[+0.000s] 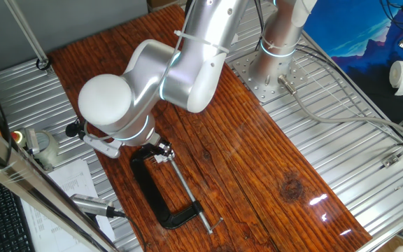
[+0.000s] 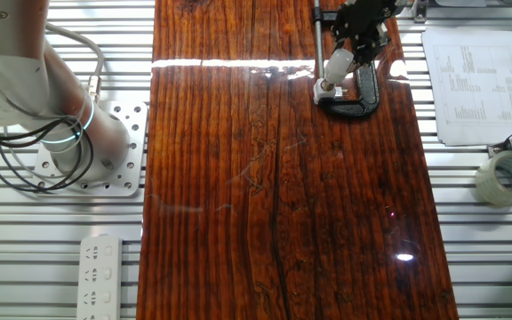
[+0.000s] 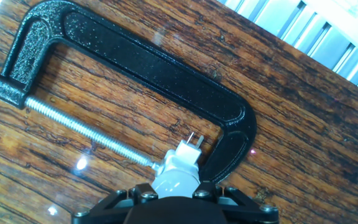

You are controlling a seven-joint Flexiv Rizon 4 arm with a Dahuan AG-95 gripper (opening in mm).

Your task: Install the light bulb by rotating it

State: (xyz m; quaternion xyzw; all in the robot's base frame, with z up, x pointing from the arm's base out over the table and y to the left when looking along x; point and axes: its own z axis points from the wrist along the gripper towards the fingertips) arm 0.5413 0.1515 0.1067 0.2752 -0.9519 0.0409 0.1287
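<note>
One gripper [image 3: 173,198] is ours, closed narrowly around the light bulb [image 3: 169,182], which sits in the white socket [image 3: 180,155] inside the black C-clamp [image 3: 135,62]. Beyond lies the wooden board [image 2: 274,204], then the tape roll [image 2: 506,178].

A robotics lab: slotted aluminium bench [image 2: 478,222], bolted arm base [image 2: 87,151], power strip [image 2: 100,276].

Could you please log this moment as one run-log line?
gripper: around small whitish light bulb | bulb: at white socket block | socket: inside black C-clamp | table: wooden
</note>
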